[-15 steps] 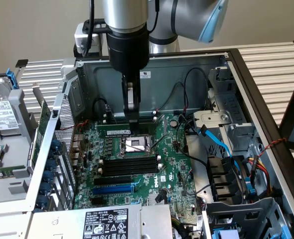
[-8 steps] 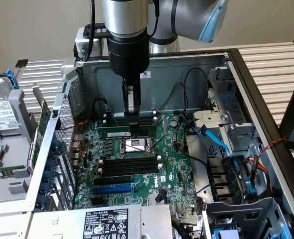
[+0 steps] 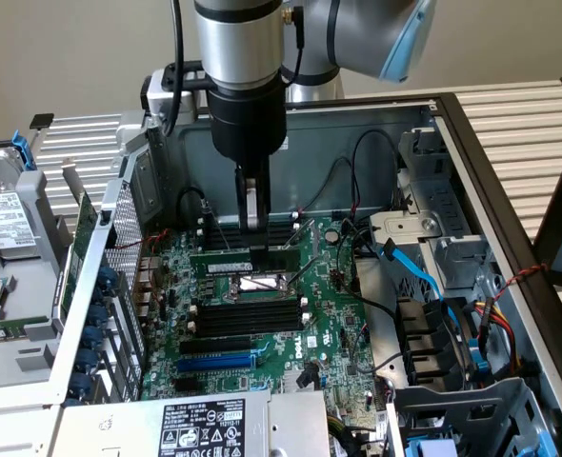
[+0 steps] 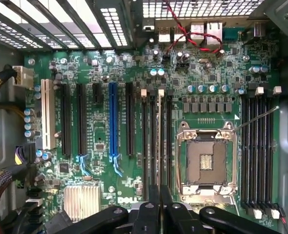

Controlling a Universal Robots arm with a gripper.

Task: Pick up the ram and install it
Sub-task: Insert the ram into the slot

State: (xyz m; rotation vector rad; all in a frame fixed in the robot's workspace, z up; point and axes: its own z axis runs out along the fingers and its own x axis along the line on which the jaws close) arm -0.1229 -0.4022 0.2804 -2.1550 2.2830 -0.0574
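Observation:
The ram (image 3: 246, 259), a long green stick with a white label strip, hangs level over the motherboard (image 3: 329, 314), and my gripper (image 3: 253, 244) is shut on its upper edge near the middle. In the wrist view the ram (image 4: 159, 136) shows edge-on as a thin pale line. It runs along the bank of black memory slots (image 4: 149, 146) beside the CPU socket (image 4: 206, 163). My gripper (image 4: 159, 212) is straight above it. In the exterior view the stick looks raised off the board. I cannot tell whether its lower edge touches a slot.
A second bank of memory slots (image 4: 258, 151) lies on the socket's other side. A blue expansion slot (image 4: 113, 122) and a heat sink (image 4: 82, 201) are nearby. Blue cables (image 3: 419, 276) and drive bays fill the case at the exterior view's right. The power supply (image 3: 203, 427) is in front.

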